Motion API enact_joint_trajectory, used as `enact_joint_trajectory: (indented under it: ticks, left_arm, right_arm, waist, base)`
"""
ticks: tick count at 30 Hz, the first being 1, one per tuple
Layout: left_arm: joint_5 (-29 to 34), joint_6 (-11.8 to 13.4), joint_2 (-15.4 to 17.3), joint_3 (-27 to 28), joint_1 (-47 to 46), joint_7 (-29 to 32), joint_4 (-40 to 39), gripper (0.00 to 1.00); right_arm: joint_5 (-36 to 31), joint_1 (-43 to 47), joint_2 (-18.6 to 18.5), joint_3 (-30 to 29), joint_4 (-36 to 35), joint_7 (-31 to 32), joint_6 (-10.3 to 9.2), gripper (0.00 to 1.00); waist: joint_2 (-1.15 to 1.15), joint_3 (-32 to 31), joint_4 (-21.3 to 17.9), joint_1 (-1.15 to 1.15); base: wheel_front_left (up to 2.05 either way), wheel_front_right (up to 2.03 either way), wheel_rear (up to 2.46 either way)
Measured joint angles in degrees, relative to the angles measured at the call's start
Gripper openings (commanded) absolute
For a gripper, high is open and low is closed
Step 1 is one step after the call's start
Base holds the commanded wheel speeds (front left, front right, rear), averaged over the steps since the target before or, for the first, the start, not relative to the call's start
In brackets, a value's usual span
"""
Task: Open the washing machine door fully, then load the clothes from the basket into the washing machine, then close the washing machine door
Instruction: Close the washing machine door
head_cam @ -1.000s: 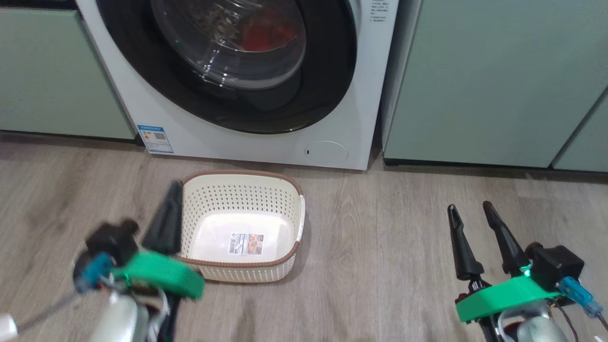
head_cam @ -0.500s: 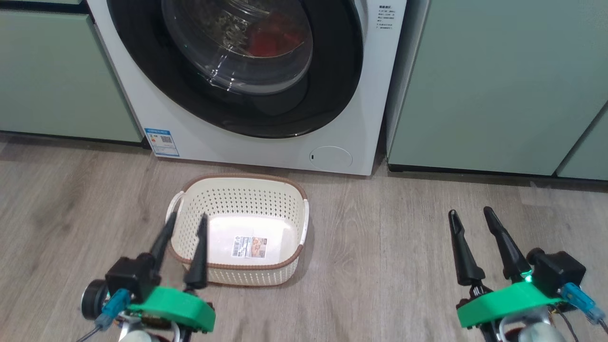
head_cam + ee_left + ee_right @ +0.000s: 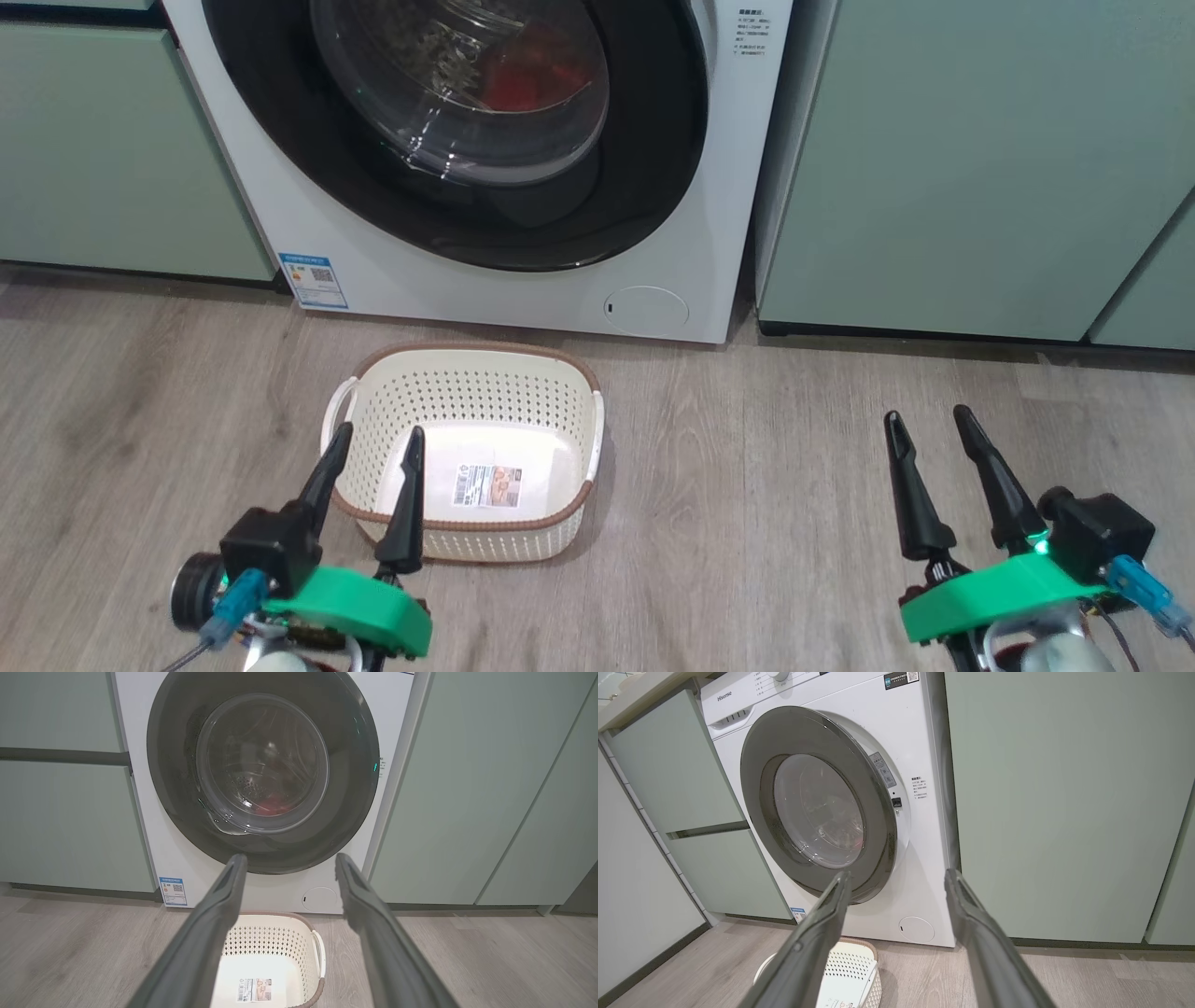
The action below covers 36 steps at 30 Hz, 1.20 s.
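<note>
Both hands spread and holding nothing, clothes inside the washing machine.

My left hand [image 3: 381, 429] has its two fingers parted, tips above the near-left rim of the basket [image 3: 467, 347]; I cannot tell whether they touch it. My right hand [image 3: 926, 414] is parted about as wide, over bare floor [image 3: 747, 467], well apart from the basket. The one basket sits on the floor just in front of the washing machine [image 3: 420, 289] and holds one sticker [image 3: 486, 485] on its bottom. One red bundle, the clothes [image 3: 523, 79], shows through the glass of the washing machine door [image 3: 653, 168], which stands ajar.
</note>
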Motion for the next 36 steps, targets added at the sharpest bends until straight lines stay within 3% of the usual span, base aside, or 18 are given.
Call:
enact_joint_trajectory:
  ticks: [24, 25, 27, 36]
  left_arm:
    - [0.0, 0.4, 0.0, -1.1, 0.0, 0.0, 0.5, 1.0]
    - [0.0, 0.4, 0.0, -1.2, 0.0, 0.0, 0.5, 1.0]
    - [0.0, 0.4, 0.0, -1.3, 0.0, 0.0, 0.5, 1.0]
    - [0.0, 0.2, -0.1, -1.6, -0.5, 0.0, -0.2, 1.0]
  right_arm:
    - [0.0, 0.0, 0.0, 0.0, -0.1, 0.0, 0.0, 1.0]
    - [0.0, 0.0, 0.0, 0.0, -0.1, 0.0, 0.0, 0.95]
    - [0.0, 0.0, 0.0, 0.0, -0.4, 0.0, 0.0, 0.0]
    - [-2.3, -2.3, -0.2, 4.6, -1.0, 0.0, 0.0, 0.0]
  waist:
    - [0.0, 0.4, 0.4, 0.0]
    - [0.0, 0.6, 0.4, 0.0]
    - [0.0, 1.0, 0.5, 0.0]
    - [0.0, 5.0, 1.8, 0.0]
  base:
    - [0.0, 0.0, 0.0]
    - [0.0, 0.0, 0.0]
    - [0.0, 0.0, 0.0]
    - [0.0, 0.0, 0.0]
